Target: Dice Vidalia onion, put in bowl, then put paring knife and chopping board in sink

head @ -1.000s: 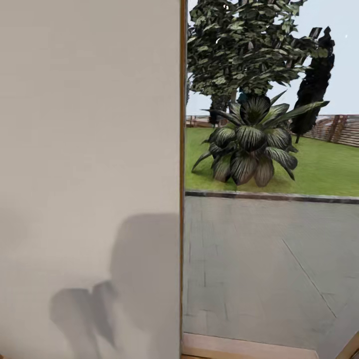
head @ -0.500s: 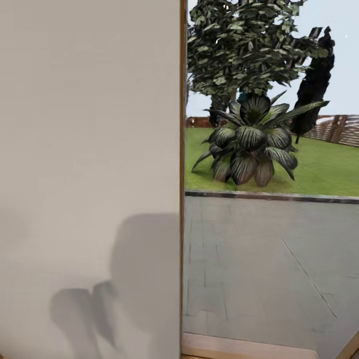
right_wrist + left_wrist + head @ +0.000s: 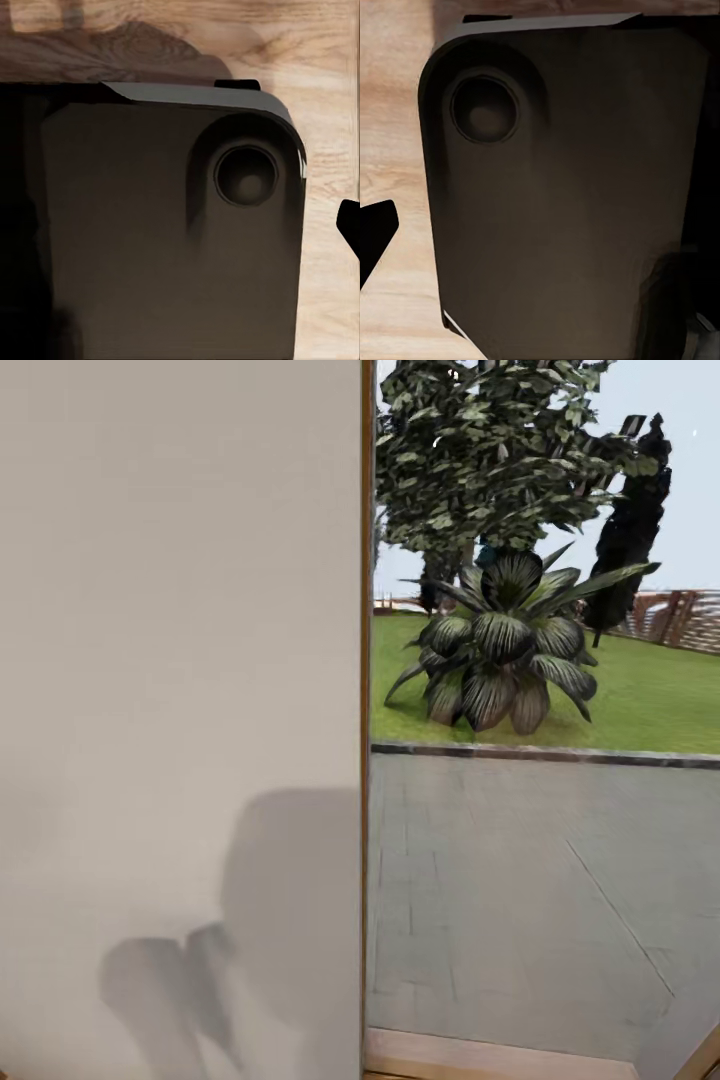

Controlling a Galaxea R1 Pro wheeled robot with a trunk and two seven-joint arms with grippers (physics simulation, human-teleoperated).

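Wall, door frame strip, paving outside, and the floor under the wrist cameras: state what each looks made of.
The wall looks like matte painted plaster: flat off-white, faintly textured, holding soft shadows. The frame strip appears to be wood, narrow and warm brown. The paving seems to be concrete or stone slabs, dull grey with thin joint lines. The floor looks like light wood, with visible grain and knots, though it could be laminate.

Tall tree (image 3: pixel 490 450) cut off at head view's top edge. Wooden frame (image 3: pixel 367 710) runs just left of plant. Dark robot body panel (image 3: pixel 570 195) blocks most of wood floor (image 3: pixel 390 150) in left wrist view; same panel (image 3: pixel 150 225) in right wrist view.
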